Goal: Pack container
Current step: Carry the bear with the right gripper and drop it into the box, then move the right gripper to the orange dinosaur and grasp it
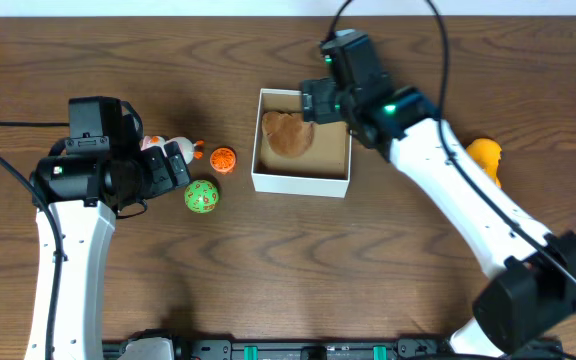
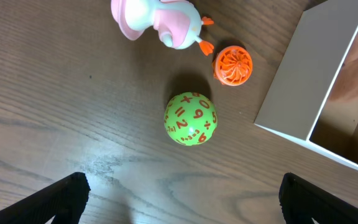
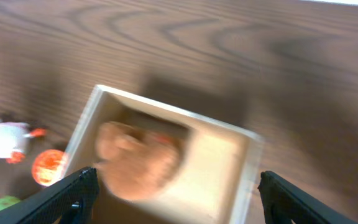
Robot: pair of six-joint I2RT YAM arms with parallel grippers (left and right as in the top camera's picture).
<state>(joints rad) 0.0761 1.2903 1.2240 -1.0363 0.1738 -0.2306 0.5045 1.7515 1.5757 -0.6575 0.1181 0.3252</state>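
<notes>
Container (image 1: 300, 184) sits mid-table with a brown plush toy (image 1: 286, 134) in its far-left corner. The right gripper (image 3: 179, 186) hovers above it, jaws wide apart and empty. The left gripper (image 2: 180, 190), also wide apart and empty, hangs over a green numbered ball (image 2: 191, 118). An orange round piece and a pink-white toy (image 2: 157, 18) lie just beyond, left of the box. A yellow toy (image 1: 485, 155) rests far right.

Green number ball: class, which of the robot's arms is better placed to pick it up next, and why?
Left. The left gripper hangs open close to the green ball, with nothing between them. The right gripper is open over the container, farther from the ball.
</notes>
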